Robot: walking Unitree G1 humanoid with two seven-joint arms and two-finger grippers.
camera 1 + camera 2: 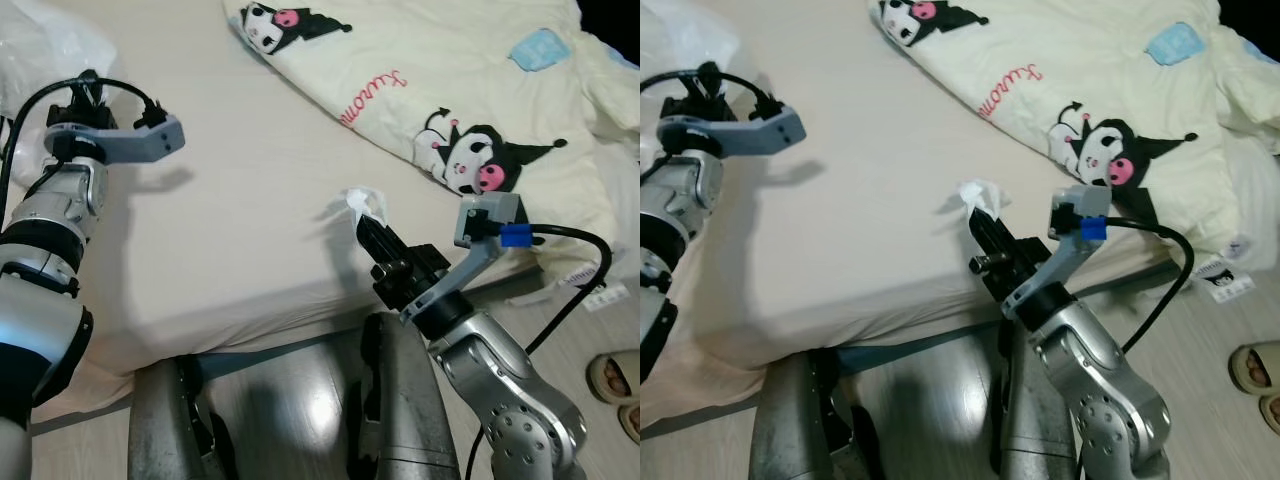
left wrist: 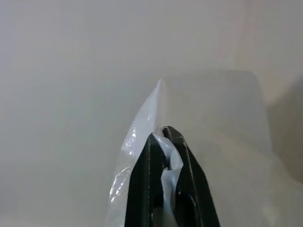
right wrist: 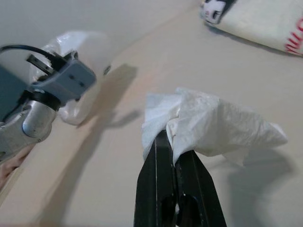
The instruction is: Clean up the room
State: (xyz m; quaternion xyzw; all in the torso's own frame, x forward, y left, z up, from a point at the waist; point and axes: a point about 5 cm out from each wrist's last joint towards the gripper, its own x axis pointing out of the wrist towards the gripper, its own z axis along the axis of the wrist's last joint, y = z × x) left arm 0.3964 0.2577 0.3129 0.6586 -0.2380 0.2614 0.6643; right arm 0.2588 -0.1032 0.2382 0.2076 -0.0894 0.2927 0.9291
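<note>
A crumpled white tissue [image 1: 362,200] is pinched in my right gripper [image 1: 368,222], held just above the beige bed sheet [image 1: 220,200] near the bed's front edge. In the right wrist view the tissue [image 3: 208,125] bulges out past the shut black fingertips [image 3: 163,142]. My left gripper [image 2: 165,137] is raised at the bed's left side and is shut on the edge of a clear plastic bag [image 2: 139,142]. The bag [image 1: 50,45] billows white at the top left of the head views, behind the left wrist [image 1: 110,135].
A cream comforter [image 1: 450,80] with cartoon prints covers the bed's far right. A blue patch is part of its design. Slippers [image 1: 618,385] are on the wooden floor at right, and a tag hangs from the comforter's corner. My own legs stand against the bed's edge.
</note>
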